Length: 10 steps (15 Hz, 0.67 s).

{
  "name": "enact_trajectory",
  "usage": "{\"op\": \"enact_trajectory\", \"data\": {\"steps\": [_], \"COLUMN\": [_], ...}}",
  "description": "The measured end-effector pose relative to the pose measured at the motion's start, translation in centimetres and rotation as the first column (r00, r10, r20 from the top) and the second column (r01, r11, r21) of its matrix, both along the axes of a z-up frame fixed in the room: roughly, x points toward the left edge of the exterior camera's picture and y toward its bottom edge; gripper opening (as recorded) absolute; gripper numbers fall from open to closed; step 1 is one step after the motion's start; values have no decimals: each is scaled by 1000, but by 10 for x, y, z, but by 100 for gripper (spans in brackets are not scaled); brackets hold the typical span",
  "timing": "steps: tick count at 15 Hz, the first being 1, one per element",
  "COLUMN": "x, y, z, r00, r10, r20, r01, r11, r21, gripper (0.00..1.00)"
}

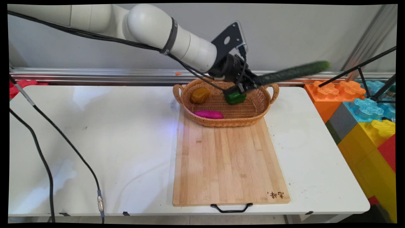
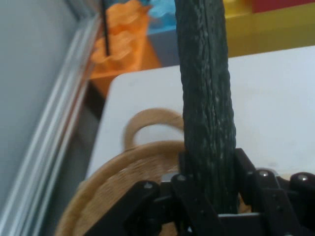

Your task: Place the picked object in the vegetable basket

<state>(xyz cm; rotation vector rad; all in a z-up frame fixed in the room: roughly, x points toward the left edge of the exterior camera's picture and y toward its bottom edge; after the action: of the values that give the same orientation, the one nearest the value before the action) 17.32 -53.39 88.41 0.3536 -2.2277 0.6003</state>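
Gripper (image 1: 250, 83) clamped on one end of cucumber (image 1: 294, 72), held level in air above basket's (image 1: 190, 91) right rim, far end past handle; lift step, by look; basket sits on far end of cutting board (image 1: 227, 164); inside: potato (image 1: 200, 95), green pepper (image 1: 235, 98), purple sweet potato (image 1: 208, 114).

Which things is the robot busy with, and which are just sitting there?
Busy with:
- gripper, shut on the cucumber, held above the wicker basket

Just sitting:
- brown potato, green pepper and purple sweet potato in the basket
- wooden cutting board
- big toy blocks
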Motion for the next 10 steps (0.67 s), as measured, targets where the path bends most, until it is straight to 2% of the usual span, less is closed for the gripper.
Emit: {"op": "enact_trajectory", "data": {"steps": [2, 5, 10], "x": [17, 42, 63], "y": [-15, -30, -38], "z": [-9, -35, -67], "r00": [998, 987, 973], "r10": [60, 139, 197], "r20": [29, 79, 120], "r01": [-60, -140, -205], "r11": [998, 990, 977], "r21": [-8, 15, 61], "gripper": [0, 0, 0]}}
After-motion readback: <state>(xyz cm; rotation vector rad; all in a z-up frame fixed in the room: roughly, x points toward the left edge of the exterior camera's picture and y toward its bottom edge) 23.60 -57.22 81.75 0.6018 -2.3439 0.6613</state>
